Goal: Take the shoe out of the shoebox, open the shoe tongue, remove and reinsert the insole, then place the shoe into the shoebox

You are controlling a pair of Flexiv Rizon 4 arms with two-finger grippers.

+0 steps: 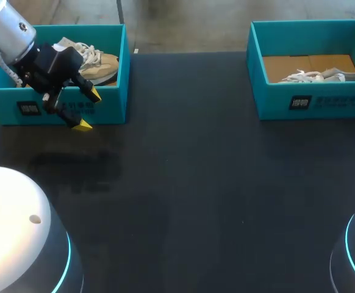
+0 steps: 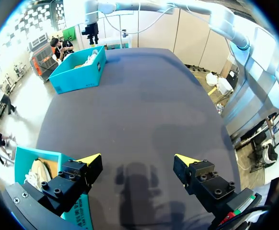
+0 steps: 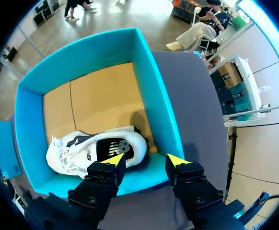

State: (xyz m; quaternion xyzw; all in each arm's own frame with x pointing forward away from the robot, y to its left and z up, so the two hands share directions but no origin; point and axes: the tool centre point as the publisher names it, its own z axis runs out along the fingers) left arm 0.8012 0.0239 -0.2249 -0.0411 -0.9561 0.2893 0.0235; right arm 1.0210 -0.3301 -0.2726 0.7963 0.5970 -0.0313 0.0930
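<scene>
Right gripper [image 3: 145,160] (fingers apart, nothing held) is poised over the near wall of the right shoebox [image 3: 153,96], looking down into it. The white shoe [image 3: 98,151] is seen just ahead, upright against that wall, off toward one finger rather than centred in the gap. Its long axis is laid along the wall, in line with the finger spread, so a wrist turn is judged needed before its sides can be pinched. Left gripper [image 1: 88,110], also spread and empty, is held over the front wall of the left shoebox [image 1: 113,107], pointed away across the table [image 1: 196,183] — the beige shoe [image 1: 98,64] lies behind it, inside. The right arm is judged better placed.
</scene>
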